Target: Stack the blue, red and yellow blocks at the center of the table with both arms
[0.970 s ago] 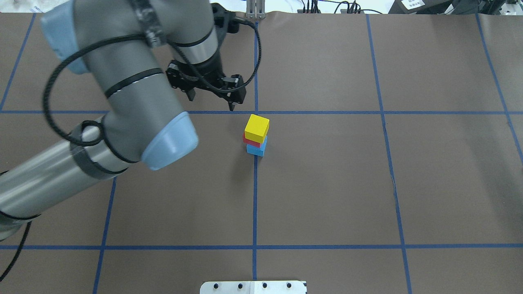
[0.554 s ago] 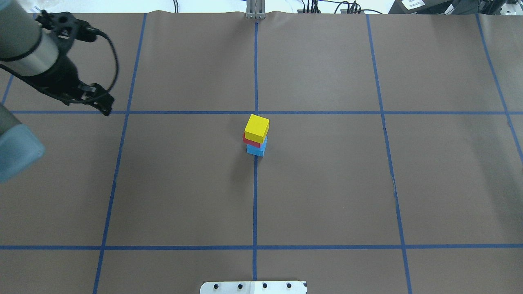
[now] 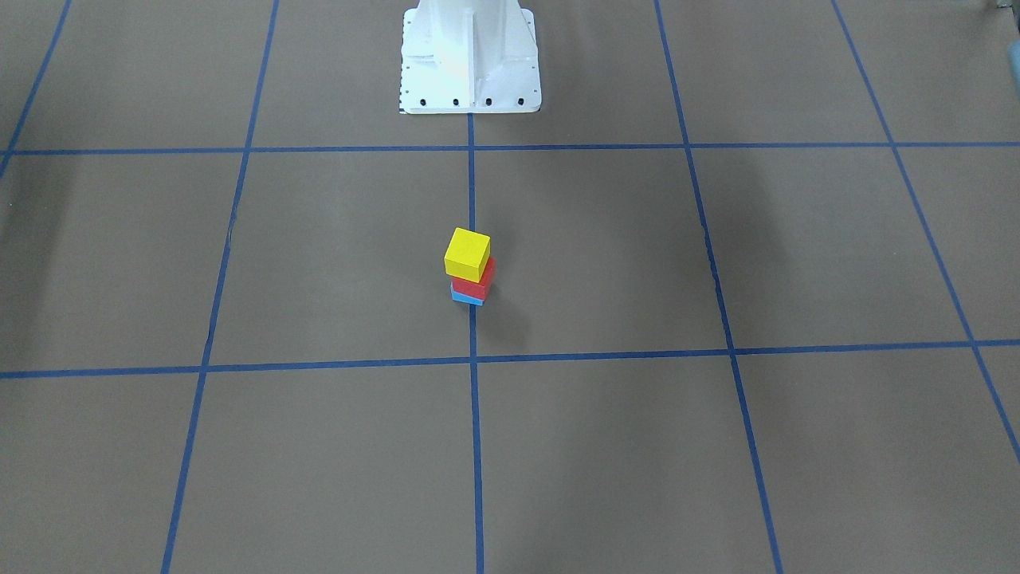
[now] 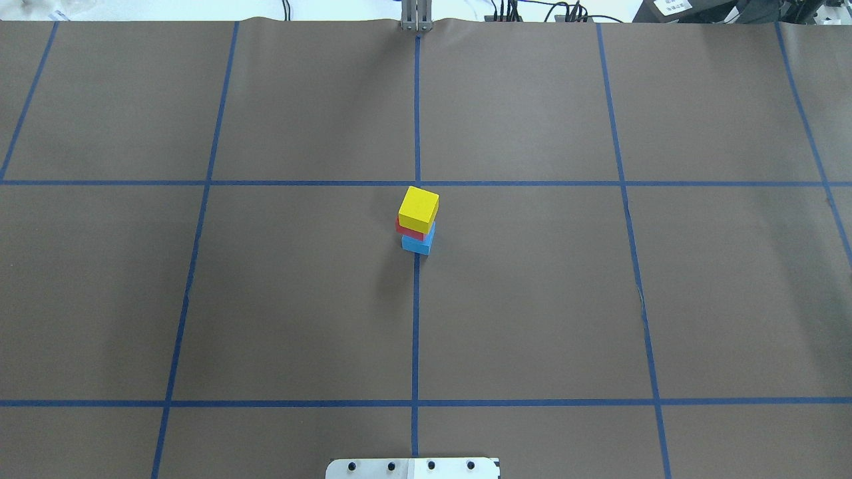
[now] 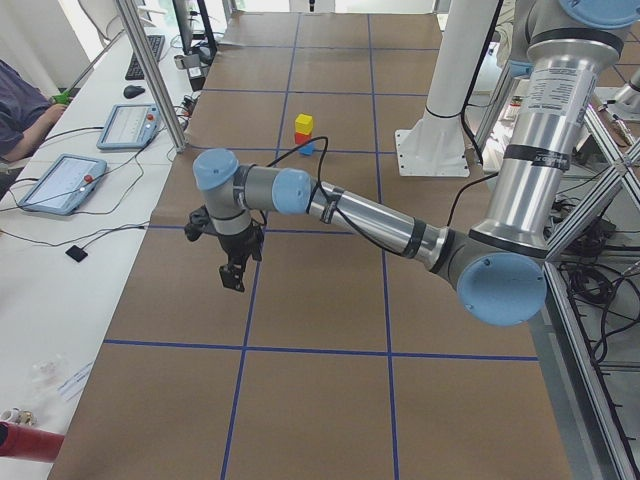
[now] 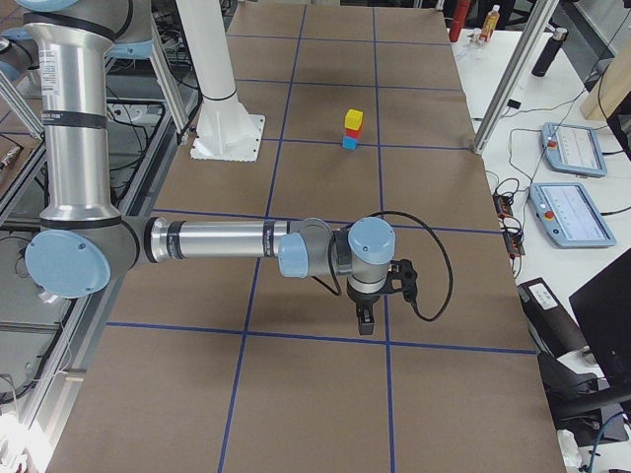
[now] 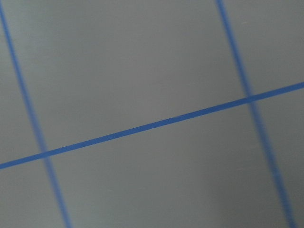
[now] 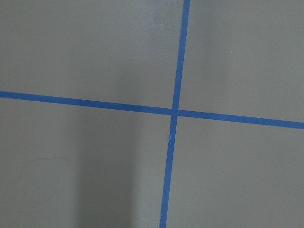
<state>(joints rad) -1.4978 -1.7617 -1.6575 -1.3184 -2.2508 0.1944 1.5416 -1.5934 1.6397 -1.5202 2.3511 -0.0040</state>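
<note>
A yellow block [image 4: 419,208] sits on a red block [image 4: 407,231], which sits on a blue block [image 4: 418,245], at the table's centre by the middle blue line. The stack also shows in the front view, yellow block [image 3: 467,253] on top, slightly askew. Neither gripper shows in the overhead or front view. My left gripper [image 5: 232,280] hangs over the table's left end, far from the stack. My right gripper [image 6: 366,323] hangs over the right end. The left one is open; I cannot tell whether the right one is open or shut. Both wrist views show only brown paper and blue tape lines.
A white post on a bolted plate stands at the table's near edge behind the stack. Control tablets [image 5: 127,125] [image 6: 572,148] lie on side desks beyond the table's far edge. A metal post [image 5: 150,70] stands at that edge.
My left arm has swung away from beside the stack, leftward, and out of the overhead view. The stack has not moved.
</note>
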